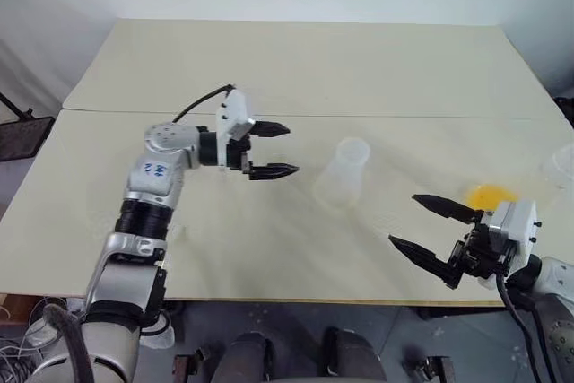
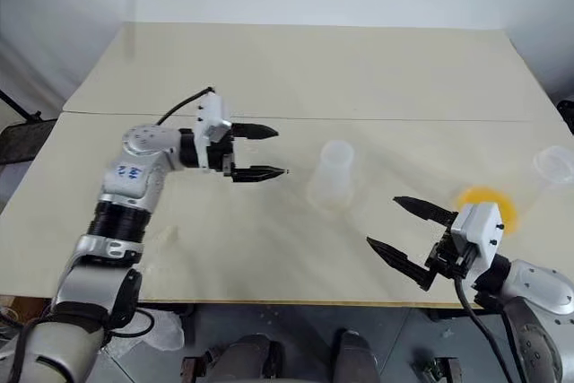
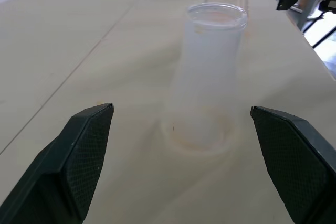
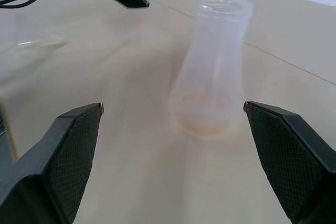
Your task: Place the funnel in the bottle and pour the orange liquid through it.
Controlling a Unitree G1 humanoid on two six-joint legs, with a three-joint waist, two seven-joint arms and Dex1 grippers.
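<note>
Right now both jaw sets are standing spread, empty; bottle (image 1: pixel 343 170) is sitting upright btwn left gripper (image 1: pixel 273 151) & right gripper (image 1: pixel 422 221), apart from both. Orange liquid (image 1: pixel 491 195) is lying just behind right gripper. Risk: see-through bottle is tipping easily if a jaw is clipping it, w/ neck narrow. Surface (image 1: pixel 296 60) is looking pale beige, seam across; white wall behind

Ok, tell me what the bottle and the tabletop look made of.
The bottle: likely clear plastic, maybe glass; the table shows through its slightly cloudy, colourless walls. The tabletop: pale beige board, matte, with no glare, in two panels meeting at a seam; possibly laminate or painted wood.
</note>
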